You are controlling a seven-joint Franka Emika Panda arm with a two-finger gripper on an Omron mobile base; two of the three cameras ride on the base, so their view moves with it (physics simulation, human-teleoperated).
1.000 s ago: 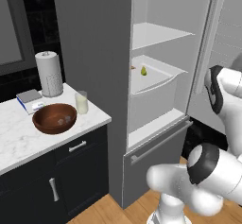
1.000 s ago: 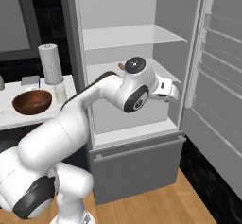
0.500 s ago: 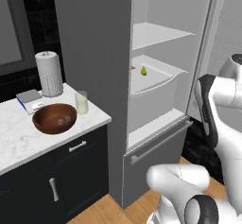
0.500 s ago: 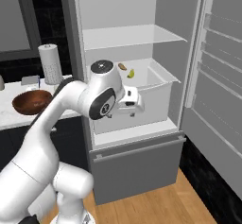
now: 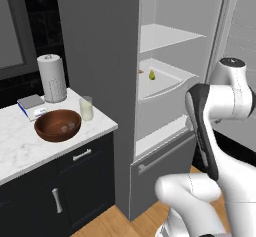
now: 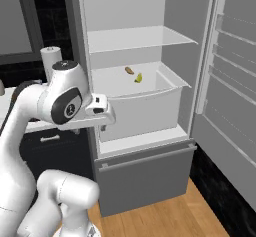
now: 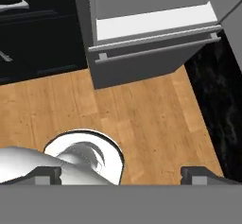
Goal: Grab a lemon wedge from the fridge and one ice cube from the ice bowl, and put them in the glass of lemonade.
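The gripper (image 6: 107, 121) is spread wide, empty, pointing at the floor. Reaching for the lemon wedge (image 6: 138, 78), it may nudge the near orange-brown item (image 6: 129, 70).

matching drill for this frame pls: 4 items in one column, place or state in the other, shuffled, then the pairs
Items
1. lemon wedge
2. ice bowl
3. glass of lemonade
4. gripper

Places or states
A. on the marble counter, beside the bowl, in front of the paper towel roll
B. open, pointing down at the wooden floor
C. in the white drawer of the open fridge, next to a small orange-brown item
D. on the marble counter, reddish-brown, wide and round

Pairs: 1-C, 2-D, 3-A, 4-B
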